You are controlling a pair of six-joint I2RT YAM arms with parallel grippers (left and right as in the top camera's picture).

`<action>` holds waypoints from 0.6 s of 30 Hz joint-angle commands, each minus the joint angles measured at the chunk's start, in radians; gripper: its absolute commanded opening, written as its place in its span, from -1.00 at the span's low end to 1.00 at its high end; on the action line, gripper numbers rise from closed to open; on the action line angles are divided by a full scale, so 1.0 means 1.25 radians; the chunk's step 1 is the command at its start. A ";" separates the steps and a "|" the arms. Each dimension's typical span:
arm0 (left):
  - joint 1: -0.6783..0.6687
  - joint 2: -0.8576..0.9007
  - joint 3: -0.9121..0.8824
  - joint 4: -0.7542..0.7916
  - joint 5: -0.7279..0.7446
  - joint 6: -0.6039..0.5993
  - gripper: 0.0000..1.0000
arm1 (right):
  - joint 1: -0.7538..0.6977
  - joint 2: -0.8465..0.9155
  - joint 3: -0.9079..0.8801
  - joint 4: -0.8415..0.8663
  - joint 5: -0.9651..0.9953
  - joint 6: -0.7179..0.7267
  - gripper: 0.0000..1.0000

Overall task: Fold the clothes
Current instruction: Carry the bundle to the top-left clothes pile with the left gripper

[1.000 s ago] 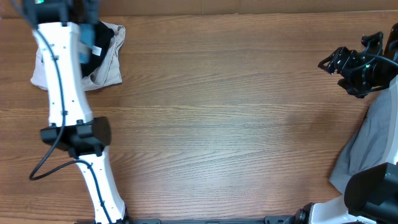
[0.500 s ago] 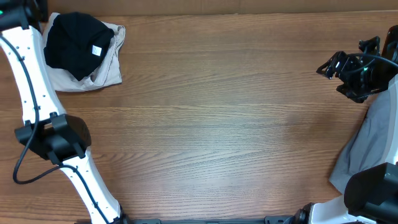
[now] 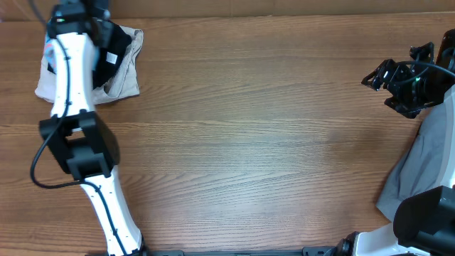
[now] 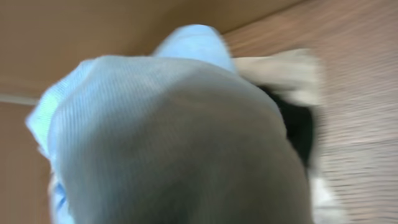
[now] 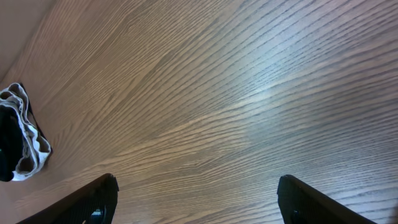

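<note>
The clothes lie in a pile at the table's far left corner: a beige garment (image 3: 125, 70) with a black one (image 3: 114, 48) on top. My left gripper (image 3: 79, 13) hangs over that pile. Blurred sky-blue T-shirt cloth (image 4: 174, 137) fills the left wrist view and hides the fingers; black (image 4: 300, 127) and beige (image 4: 283, 62) cloth show past it. A sliver of blue and pink (image 3: 48, 51) shows beside the left arm. My right gripper (image 3: 389, 67) (image 5: 199, 202) stands open above bare wood, holding nothing.
A grey garment (image 3: 425, 160) hangs over the table's right edge below the right arm. A black-and-white cloth (image 5: 18, 140) lies at the left edge of the right wrist view. A brown wall (image 4: 93, 31) runs behind the pile.
The left arm swung out to the far left, baring the black garment, and is now back over the pile with blue cloth. The right gripper has hardly moved.
</note>
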State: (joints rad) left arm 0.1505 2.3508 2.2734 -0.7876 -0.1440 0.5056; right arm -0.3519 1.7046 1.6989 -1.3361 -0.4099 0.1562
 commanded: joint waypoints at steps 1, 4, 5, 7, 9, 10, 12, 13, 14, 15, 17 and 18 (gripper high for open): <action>-0.049 0.003 -0.045 0.004 0.080 0.008 -0.06 | 0.003 0.001 -0.003 0.000 0.007 -0.006 0.71; -0.081 0.003 -0.065 -0.011 0.114 -0.044 1.00 | 0.003 0.001 -0.003 0.000 0.007 -0.006 0.71; -0.089 0.003 -0.065 -0.021 0.120 -0.073 1.00 | 0.003 0.001 -0.003 0.000 0.007 -0.006 0.71; -0.098 0.003 -0.062 -0.033 0.128 -0.121 1.00 | 0.003 0.001 -0.003 0.000 0.007 -0.006 0.71; -0.100 0.003 -0.045 -0.046 0.131 -0.162 1.00 | 0.003 0.001 -0.003 0.002 0.007 -0.006 0.72; -0.100 0.002 -0.028 -0.056 0.132 -0.186 1.00 | 0.003 0.001 -0.003 0.003 0.007 -0.006 0.72; -0.097 0.002 0.025 -0.092 0.135 -0.228 1.00 | 0.003 0.001 -0.003 0.005 0.010 -0.006 0.72; -0.095 0.002 0.051 -0.110 0.141 -0.240 1.00 | 0.003 0.001 -0.003 0.005 0.013 -0.006 0.72; -0.089 0.002 0.094 -0.141 0.153 -0.261 1.00 | 0.003 0.001 -0.003 0.005 0.017 -0.006 0.72; -0.085 0.002 0.132 -0.169 0.159 -0.282 1.00 | 0.003 0.001 -0.003 0.006 0.021 -0.006 0.72; -0.068 0.002 0.226 -0.233 0.174 -0.338 1.00 | 0.003 0.001 -0.003 0.007 0.022 -0.006 0.72; -0.059 0.002 0.269 -0.258 0.182 -0.359 1.00 | 0.003 0.001 -0.003 0.008 0.022 -0.006 0.72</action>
State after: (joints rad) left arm 0.0402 2.3650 2.4351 -1.0626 0.0315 0.2058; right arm -0.3519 1.7046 1.6985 -1.3323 -0.3939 0.1566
